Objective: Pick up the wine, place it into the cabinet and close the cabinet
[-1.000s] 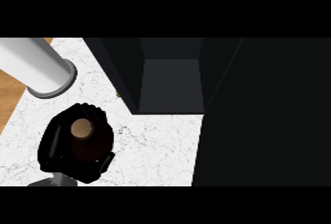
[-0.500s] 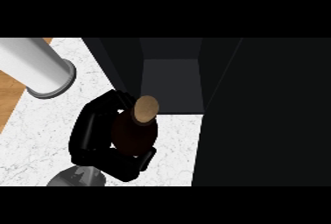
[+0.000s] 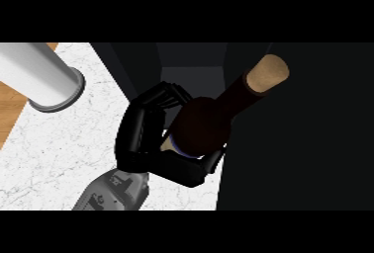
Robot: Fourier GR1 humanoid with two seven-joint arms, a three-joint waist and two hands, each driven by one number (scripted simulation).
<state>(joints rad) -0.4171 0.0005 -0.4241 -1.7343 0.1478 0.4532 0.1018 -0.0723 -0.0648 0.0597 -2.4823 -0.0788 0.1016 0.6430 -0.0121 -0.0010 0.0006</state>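
Tilting further and shifting right, the wine [image 3: 219, 113] is nearing the cabinet [image 3: 190, 59]; left hand [image 3: 142, 133] is curling round it

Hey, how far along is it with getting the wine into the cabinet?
Done: the wine bottle is picked up, held tilted above the counter. In hand: the left hand is curled round it, and the bottle's neck is tipped toward the open cabinet. Left: setting it inside, letting go, then closing the cabinet.
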